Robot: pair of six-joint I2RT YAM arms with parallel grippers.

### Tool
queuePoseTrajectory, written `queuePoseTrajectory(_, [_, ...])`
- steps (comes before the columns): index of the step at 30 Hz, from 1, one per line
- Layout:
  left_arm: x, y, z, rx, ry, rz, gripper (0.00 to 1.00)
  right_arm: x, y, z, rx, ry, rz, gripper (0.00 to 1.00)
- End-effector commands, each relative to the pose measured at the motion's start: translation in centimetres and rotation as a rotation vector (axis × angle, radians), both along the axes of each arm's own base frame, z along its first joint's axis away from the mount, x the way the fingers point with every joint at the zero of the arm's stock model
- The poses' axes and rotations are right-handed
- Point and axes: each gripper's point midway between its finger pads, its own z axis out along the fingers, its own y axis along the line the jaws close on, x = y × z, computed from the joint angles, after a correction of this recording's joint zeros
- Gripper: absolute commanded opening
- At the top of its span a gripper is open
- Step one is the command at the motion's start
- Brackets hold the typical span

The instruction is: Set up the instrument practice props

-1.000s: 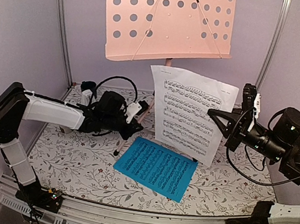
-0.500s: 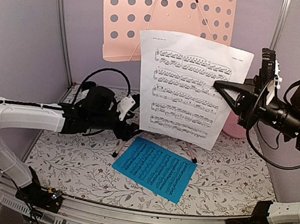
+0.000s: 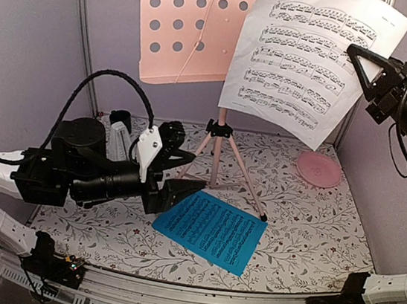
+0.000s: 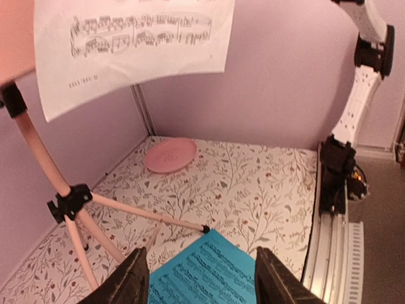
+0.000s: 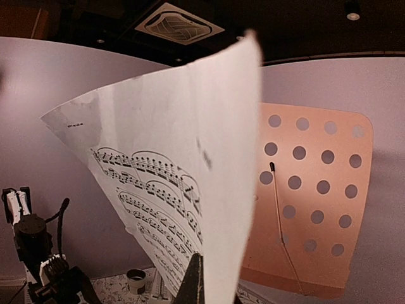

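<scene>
The pink music stand has its perforated desk (image 3: pixel 198 24) at the back, on a tripod (image 3: pixel 217 161) that also shows in the left wrist view (image 4: pixel 69 202). My right gripper (image 3: pixel 359 61) is shut on the right edge of the white sheet (image 3: pixel 313 58), holding it high in front of the desk's right side. In the right wrist view the sheet (image 5: pixel 190 177) curls over that gripper (image 5: pixel 205 269). The blue sheet (image 3: pixel 212 228) lies flat on the table. My left gripper (image 3: pixel 184 172) is open and empty over its left corner (image 4: pixel 209 272). The white metronome (image 3: pixel 118 142) stands behind the left arm.
A dark cup (image 3: pixel 121 119) sits at the back left beside the metronome. A pink plate (image 3: pixel 319 169) lies at the back right, also seen in the left wrist view (image 4: pixel 169 155). Purple walls close in the back and both sides. The tripod legs spread over the table's middle.
The right arm has lifted the white sheet higher, up to the desk's right side. The left gripper has opened, drawn back from the tripod and risen.
</scene>
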Motion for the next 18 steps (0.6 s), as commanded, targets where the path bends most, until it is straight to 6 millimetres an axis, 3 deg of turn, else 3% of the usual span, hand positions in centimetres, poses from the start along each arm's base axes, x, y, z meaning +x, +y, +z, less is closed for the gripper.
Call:
queuePoseTrajectory(1, [1.8,2.1,9.1,-0.183,-0.044,0.246,0.61,1.7,-1.4,2.7,0.057,-0.035,-0.136,0.00])
queuePoseTrajectory(5, [2.8,2.4,14.9,-0.275,-0.022,0.310,0.60,2.3,-1.7,4.1,0.095,-0.065,-0.181,0.00])
queuePoseTrajectory(9, [3.9,2.5,18.3,-0.326,-0.018,0.386,0.56,3.0,-1.3,5.2,0.102,-0.098,-0.216,0.00])
queuePoseTrajectory(18, [8.1,4.7,21.9,-0.399,-0.026,0.536,0.53,4.6,-1.1,6.5,0.105,-0.161,-0.301,0.00])
